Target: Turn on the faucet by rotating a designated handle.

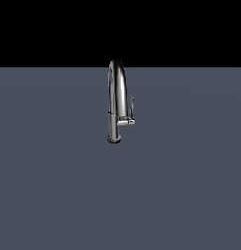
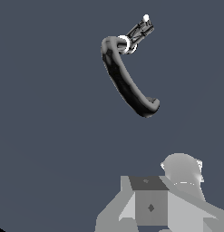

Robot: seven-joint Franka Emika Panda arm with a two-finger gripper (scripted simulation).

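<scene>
A tall chrome faucet [image 1: 113,105] with a high arched spout stands upright on the grey-blue surface in the middle of the exterior view. Its handle [image 1: 132,107], a thin upright lever on a short stub, sticks out toward the exterior view's right. No arm shows in that view. The wrist view looks down on the faucet [image 2: 124,81] from above, and the handle [image 2: 139,31] juts from the column end. Grey blocky parts of my gripper [image 2: 152,204] fill the picture's edge, well apart from the faucet. No fingertips can be made out.
The flat grey-blue surface [image 1: 53,185] spreads all around the faucet's round base [image 1: 113,139]. Behind it the background is black.
</scene>
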